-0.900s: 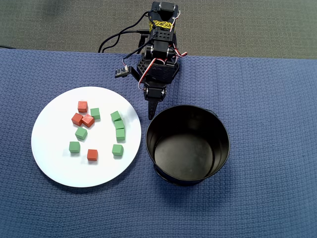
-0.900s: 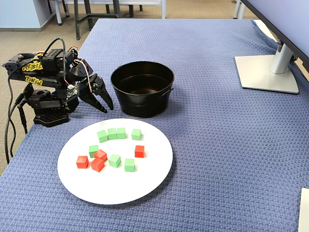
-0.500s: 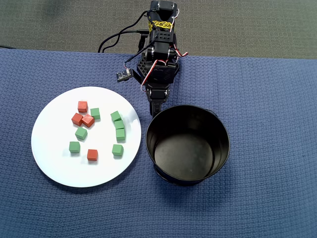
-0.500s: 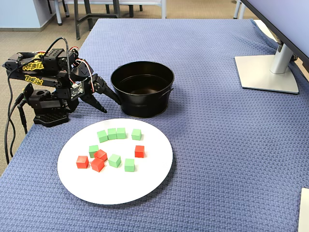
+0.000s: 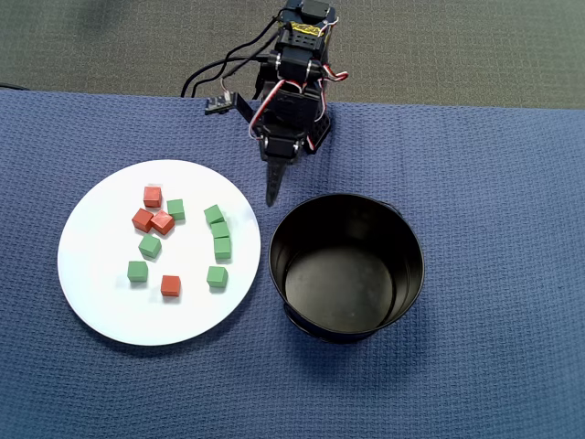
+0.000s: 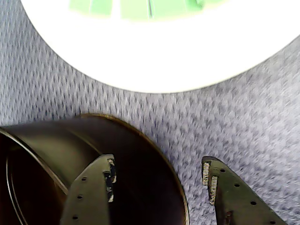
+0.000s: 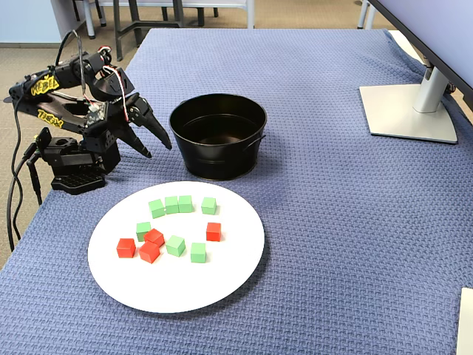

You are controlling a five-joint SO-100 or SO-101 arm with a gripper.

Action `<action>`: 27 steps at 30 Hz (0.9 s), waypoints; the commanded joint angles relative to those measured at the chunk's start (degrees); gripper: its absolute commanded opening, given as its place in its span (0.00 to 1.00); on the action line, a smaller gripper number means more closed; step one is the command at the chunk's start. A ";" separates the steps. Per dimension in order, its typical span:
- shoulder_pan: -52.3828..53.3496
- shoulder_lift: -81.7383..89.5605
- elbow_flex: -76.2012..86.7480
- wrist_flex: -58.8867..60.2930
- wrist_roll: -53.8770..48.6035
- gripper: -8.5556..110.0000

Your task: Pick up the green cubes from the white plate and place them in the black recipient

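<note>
Several green cubes (image 5: 220,230) (image 7: 171,205) lie on the white plate (image 5: 101,283) (image 7: 222,274), mixed with red cubes (image 5: 152,196) (image 7: 149,252). The black recipient (image 5: 409,274) (image 7: 219,159) stands empty beside the plate. My gripper (image 5: 272,194) (image 7: 157,148) hangs open above the cloth, between the plate's edge and the pot's rim, and holds nothing. In the wrist view the gripper (image 6: 159,176) shows two spread fingers (image 6: 110,173), the left one over the recipient (image 6: 56,140). The plate (image 6: 164,56) fills the top, with green cubes (image 6: 136,7) cut off by the frame's upper edge.
A blue woven cloth (image 7: 332,222) covers the table. The arm's base (image 7: 70,159) stands at the table's edge with cables (image 7: 15,185) hanging off it. A monitor stand (image 7: 410,111) sits far right in the fixed view.
The arm has risen and the gripper has lifted off the cloth, swinging slightly from the pot's rim toward the plate. The cubes have not moved.
</note>
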 commanded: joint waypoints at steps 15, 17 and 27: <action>23.20 -56.69 -34.63 -14.85 -17.58 0.25; 25.05 -61.35 -39.11 -14.15 -19.25 0.24; 31.20 -82.27 -57.57 -11.51 -22.15 0.24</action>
